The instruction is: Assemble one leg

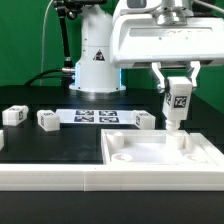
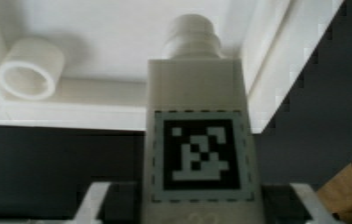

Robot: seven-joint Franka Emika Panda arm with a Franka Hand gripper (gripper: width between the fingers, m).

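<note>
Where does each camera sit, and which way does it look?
Exterior view: off the arm, opposite the robot's base, facing it across the panel; the arm and claw show.
Wrist view: on the wrist, looking down along the leg onto the panel; only the claw's fingers show.
Shared: the leg in the shut claw, above the panel.

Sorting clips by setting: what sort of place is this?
Probably a robotics lab bench: a robot arm at a black table, a marker board with tags, and a tagged leg held in the end effector.
</note>
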